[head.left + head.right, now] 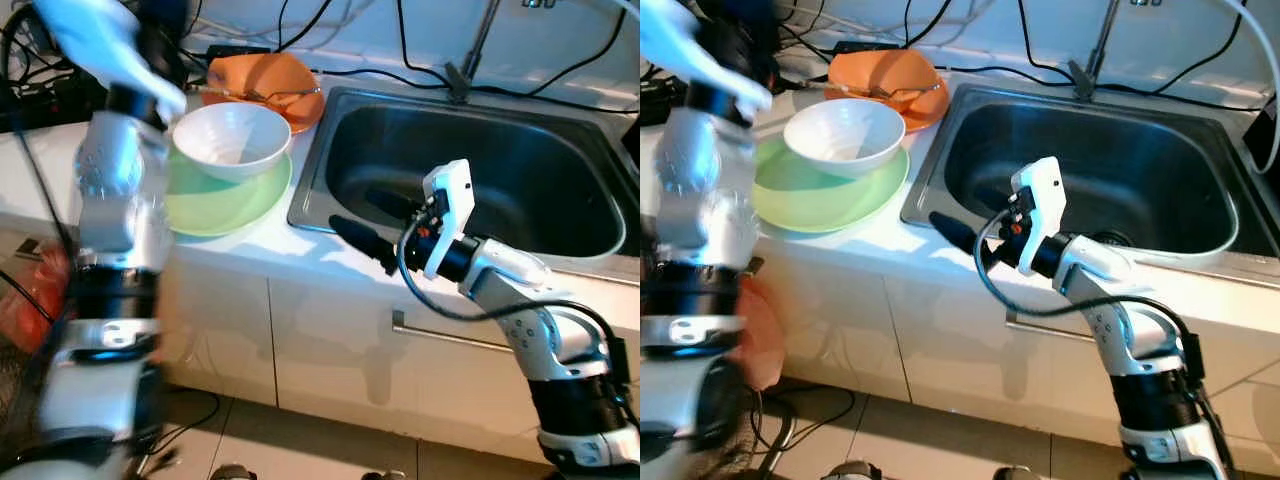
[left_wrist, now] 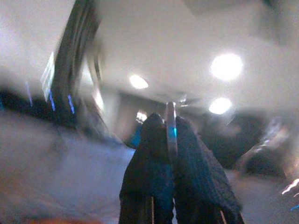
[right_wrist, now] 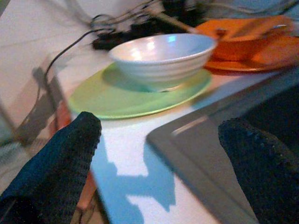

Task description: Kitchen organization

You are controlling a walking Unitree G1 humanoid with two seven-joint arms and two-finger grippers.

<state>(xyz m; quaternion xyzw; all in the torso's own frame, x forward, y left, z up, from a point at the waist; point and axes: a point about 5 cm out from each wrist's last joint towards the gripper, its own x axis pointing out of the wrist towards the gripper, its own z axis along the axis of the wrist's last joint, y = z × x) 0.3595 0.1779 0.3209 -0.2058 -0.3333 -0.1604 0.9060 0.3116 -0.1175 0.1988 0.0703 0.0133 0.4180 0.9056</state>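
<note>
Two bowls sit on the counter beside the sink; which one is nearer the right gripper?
The white bowl, sitting on the green plate, is nearer the right gripper. The orange bowl lies farther back, by the wall cables.

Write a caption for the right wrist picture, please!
Open right gripper at the counter edge, facing a white bowl on a green plate.

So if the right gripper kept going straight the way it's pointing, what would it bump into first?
Probably the green plate with the white bowl on it. The open right gripper points over the sink corner toward them, though depth is hard to judge.
</note>
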